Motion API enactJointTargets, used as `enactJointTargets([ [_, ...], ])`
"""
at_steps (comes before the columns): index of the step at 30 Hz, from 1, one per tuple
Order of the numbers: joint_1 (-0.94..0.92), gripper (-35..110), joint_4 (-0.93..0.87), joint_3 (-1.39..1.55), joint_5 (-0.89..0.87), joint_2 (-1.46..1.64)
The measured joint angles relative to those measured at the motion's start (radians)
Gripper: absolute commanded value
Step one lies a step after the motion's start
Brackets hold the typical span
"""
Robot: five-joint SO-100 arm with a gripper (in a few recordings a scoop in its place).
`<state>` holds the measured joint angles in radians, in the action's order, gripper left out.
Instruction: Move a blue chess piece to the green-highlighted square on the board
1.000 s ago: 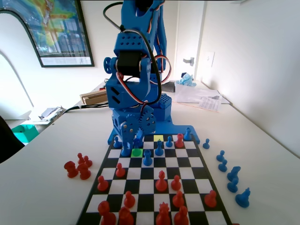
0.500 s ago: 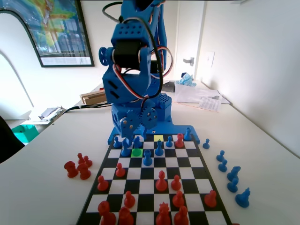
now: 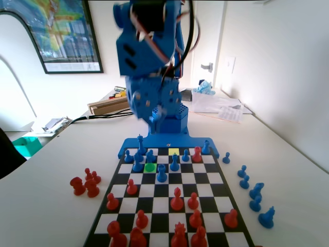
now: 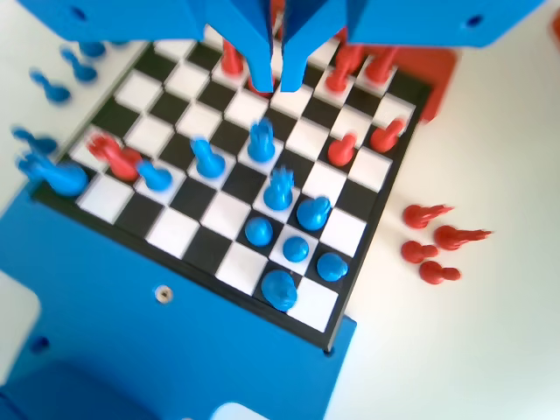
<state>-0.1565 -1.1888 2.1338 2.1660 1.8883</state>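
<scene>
- The blue chess piece [image 3: 150,155] is judged light, rigid and slick, easily toppled; it is best pinched at its slim neck.
- It is seen well below the fingers, seemingly just behind the green-highlighted square [image 3: 149,167].
- The gripper [image 4: 280,77] is held high over the board [image 4: 219,262], its fingers nearly closed and empty.

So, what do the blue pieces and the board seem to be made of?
The blue pieces look like moulded or printed plastic: one even colour, a soft shine on the rounded tops. The board looks like a thin, flat printed sheet or card with a matte finish; which one I cannot tell.
</scene>
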Motion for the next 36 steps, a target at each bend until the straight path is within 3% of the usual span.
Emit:
enactJointTargets([
  [17, 0.140, 1, -0.321, -0.075, -0.357, 0.563],
  [26, 0.150, 1, -0.479, -0.146, -0.449, 0.796],
  [36, 0.150, 1, -0.449, -0.011, -0.469, 1.065],
])
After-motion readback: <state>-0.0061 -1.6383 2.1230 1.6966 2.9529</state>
